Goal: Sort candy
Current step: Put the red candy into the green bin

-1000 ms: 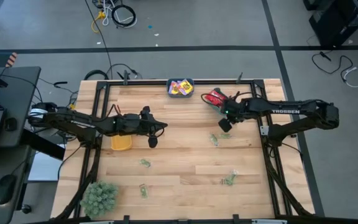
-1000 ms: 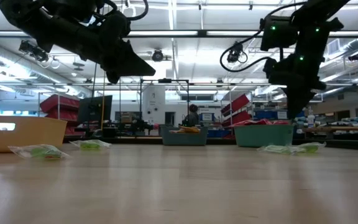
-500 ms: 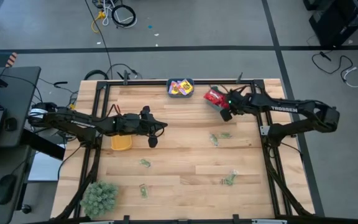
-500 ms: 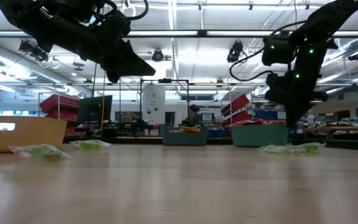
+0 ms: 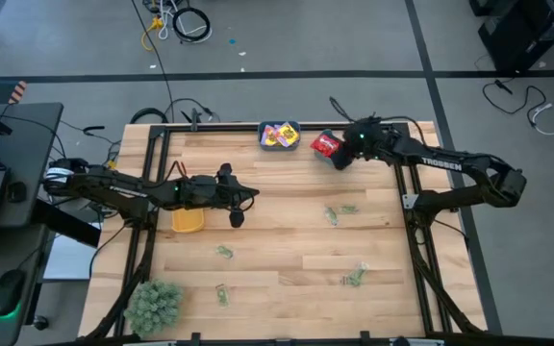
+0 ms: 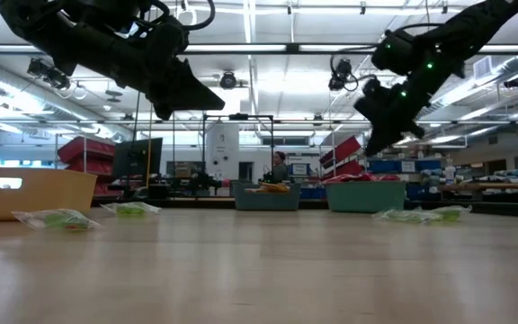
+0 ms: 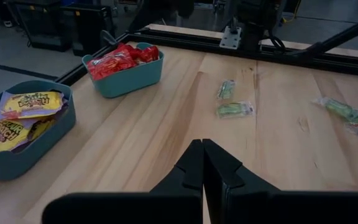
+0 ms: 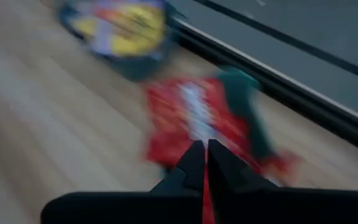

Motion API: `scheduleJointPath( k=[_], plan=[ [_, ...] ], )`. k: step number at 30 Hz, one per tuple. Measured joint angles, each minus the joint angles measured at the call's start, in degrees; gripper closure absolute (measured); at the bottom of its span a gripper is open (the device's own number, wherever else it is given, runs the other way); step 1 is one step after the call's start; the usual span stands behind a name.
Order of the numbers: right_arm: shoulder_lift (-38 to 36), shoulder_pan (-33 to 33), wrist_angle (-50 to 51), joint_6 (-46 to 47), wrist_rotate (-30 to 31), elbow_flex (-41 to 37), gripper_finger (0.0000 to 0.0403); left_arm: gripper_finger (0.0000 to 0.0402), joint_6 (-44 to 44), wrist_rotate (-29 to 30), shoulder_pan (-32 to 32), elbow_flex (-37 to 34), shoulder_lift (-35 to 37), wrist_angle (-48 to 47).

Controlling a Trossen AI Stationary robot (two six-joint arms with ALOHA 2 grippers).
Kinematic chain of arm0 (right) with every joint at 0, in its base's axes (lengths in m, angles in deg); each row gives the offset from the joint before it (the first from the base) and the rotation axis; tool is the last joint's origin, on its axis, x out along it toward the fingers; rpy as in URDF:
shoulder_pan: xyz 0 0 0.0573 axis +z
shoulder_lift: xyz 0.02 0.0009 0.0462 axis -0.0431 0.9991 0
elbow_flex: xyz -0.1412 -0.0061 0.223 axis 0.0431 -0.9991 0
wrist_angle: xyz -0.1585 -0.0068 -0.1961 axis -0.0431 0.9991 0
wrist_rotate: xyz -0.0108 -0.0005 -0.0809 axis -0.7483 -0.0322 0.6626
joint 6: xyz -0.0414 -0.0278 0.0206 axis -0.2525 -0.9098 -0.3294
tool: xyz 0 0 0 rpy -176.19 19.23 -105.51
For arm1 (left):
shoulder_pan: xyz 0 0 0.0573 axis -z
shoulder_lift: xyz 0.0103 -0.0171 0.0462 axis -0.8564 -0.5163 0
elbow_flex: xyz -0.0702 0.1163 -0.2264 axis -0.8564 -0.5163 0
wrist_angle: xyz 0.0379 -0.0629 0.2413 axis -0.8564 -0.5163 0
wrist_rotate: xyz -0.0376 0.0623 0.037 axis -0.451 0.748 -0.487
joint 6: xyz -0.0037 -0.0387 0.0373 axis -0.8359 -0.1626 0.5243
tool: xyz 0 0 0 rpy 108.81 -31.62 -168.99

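The pale wooden tabletop point(image 5: 287, 240) carries two teal plastic bins at its far edge, one point(image 7: 127, 76) heaped with red candy packets point(image 7: 120, 58), one point(image 7: 23, 134) with yellow packets point(image 7: 23, 102), so colours stay apart. The right pincer point(image 5: 340, 160) hangs over the red bin with nothing between its closed tips. The left pincer point(image 5: 236, 219) waits closed and empty mid-table, while small pale green wrapped sweets point(image 5: 339, 211) lie scattered, unsorted.

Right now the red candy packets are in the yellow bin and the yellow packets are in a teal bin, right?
Not quite. The red candy packets sit in a teal bin, not the yellow bin, which stands apart by the left arm. The yellow packets are indeed in a teal bin. The left wrist view shows both.
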Motion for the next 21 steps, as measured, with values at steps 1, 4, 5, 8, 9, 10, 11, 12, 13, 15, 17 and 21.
scheduleJointPath(
  k=[1,4,5,8,9,10,11,12,13,15,17,21],
  plan=[
    [0.78,0.50,-2.42,-0.24,-1.06,0.00,0.0396,0.0401,0.00,0.16,0.00,0.00,0.00,0.00],
    [4.61,1.21,-7.72,-1.38,-1.33,0.00,0.0401,0.0401,0.00,0.60,0.00,0.00,0.00,0.13],
    [6.24,1.25,-9.28,-1.62,-1.29,-0.02,0.0402,0.0401,0.00,0.61,0.00,0.00,0.00,0.21],
    [11.14,1.00,-14.45,-2.24,-1.51,-0.04,0.0402,0.0401,0.00,0.63,0.00,0.00,0.00,0.44],
    [12.61,0.87,-15.78,-2.65,-1.69,-0.04,0.0402,0.0401,0.00,0.67,0.00,0.00,0.00,0.42],
    [13.83,0.62,-16.72,-2.90,-1.72,0.00,0.0402,0.0401,0.00,0.79,0.00,0.00,0.00,0.42],
    [14.94,0.33,-16.80,-3.06,-1.72,0.20,0.0402,0.0401,0.00,0.82,0.00,0.00,0.00,0.40],
    [15.96,0.01,-16.60,-3.15,-1.72,0.58,0.0402,0.0401,0.00,0.83,0.00,0.00,0.00,0.42],
    [16.70,-0.37,-16.52,-3.19,-1.71,0.88,0.0402,0.0401,0.00,0.84,0.00,0.00,0.00,0.42],
    [17.35,-1.07,-15.61,-3.22,-1.71,1.03,0.0402,0.0401,0.00,1.18,0.00,0.00,0.00,0.39],
    [17.36,-1.70,-13.79,-3.22,-1.46,1.05,0.0402,0.0401,0.00,1.42,0.00,0.00,0.00,0.37],
    [14.97,-2.28,-8.89,-4.26,1.45,1.05,0.0403,0.0401,0.00,1.69,-0.02,0.00,0.00,0.35]
  ],
)
